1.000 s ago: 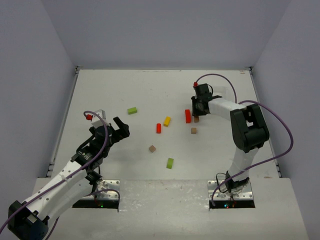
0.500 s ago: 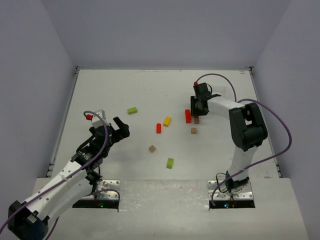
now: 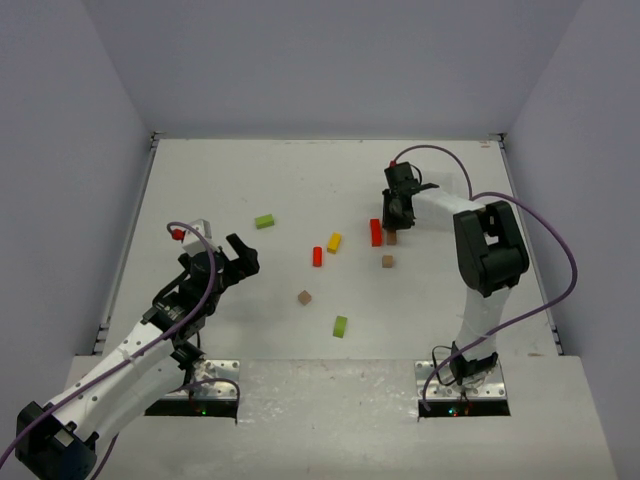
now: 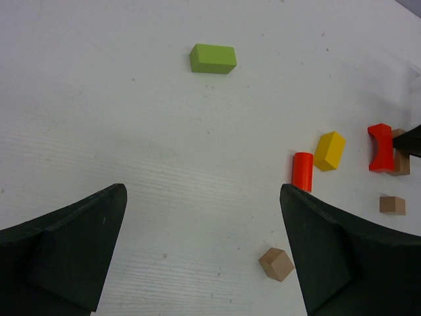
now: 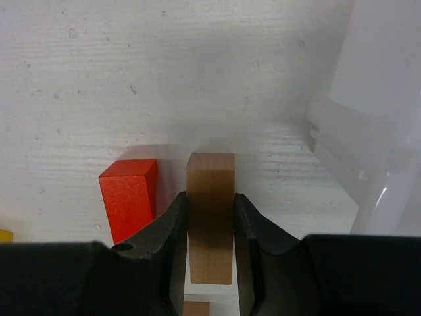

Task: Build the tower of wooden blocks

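Eight wood blocks are counted, all lying singly on the white table (image 3: 200,180).

- Green blocks: two, one at far left (image 3: 264,221), one near the centre (image 3: 340,326).
- Red: two, a red cylinder (image 3: 317,256) and a red bar (image 3: 376,232).
- Yellow block (image 3: 334,242): one, just beside the cylinder.
- Brown: three, being two brown cubes (image 3: 387,262) (image 3: 304,297) and one brown bar (image 5: 210,217).

The brown bar is clamped by the right gripper (image 3: 394,226), just right of the red bar. The left gripper (image 3: 236,262) is held spread wide at the left, grasping nothing.
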Motion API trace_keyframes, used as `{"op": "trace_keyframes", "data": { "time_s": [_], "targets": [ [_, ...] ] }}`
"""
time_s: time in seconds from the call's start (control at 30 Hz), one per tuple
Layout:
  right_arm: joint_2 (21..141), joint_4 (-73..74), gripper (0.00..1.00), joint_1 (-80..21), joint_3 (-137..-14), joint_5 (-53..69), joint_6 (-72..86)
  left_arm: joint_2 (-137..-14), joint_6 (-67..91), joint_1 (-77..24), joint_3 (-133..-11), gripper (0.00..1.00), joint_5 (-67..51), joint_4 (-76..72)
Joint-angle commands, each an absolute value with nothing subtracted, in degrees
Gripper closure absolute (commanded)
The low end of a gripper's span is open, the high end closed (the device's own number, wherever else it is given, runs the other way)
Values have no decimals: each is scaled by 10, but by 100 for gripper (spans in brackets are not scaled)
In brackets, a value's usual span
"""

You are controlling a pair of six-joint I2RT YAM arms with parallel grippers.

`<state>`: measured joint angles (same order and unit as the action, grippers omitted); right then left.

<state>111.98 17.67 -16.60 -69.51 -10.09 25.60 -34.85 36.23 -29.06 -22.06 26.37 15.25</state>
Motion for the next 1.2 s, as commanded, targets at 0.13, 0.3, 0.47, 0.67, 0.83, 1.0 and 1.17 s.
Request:
{"op": "trace_keyframes", "data": {
  "time_s": [0.13, 0.3, 0.47, 0.67, 0.83, 1.0, 1.17],
  "targets": [
    [1130, 174, 70, -165, -721, -103, 268, -343, 354, -287, -221, 0, 268, 135],
    [1130, 180, 62, -165, -722, -110, 271, -341, 354, -286, -221, 0, 266, 134],
    [1116, 205, 57, -164, -737, -127, 270, -342, 351, -287, -221, 0, 263, 131],
    [1083, 210, 54, -165, -745, -130, 261, -345, 350, -287, -221, 0, 261, 132],
    [1045, 223, 49, -165, -745, -123, 266, -345, 350, -287, -222, 0, 256, 132],
    [1007, 220, 1, -168, -711, -83, 279, -343, 351, -287, -221, 0, 250, 131],
    [1019, 232, 1, -182, -714, -104, 274, -339, 352, -287, -221, 0, 249, 131]
  ]
}}
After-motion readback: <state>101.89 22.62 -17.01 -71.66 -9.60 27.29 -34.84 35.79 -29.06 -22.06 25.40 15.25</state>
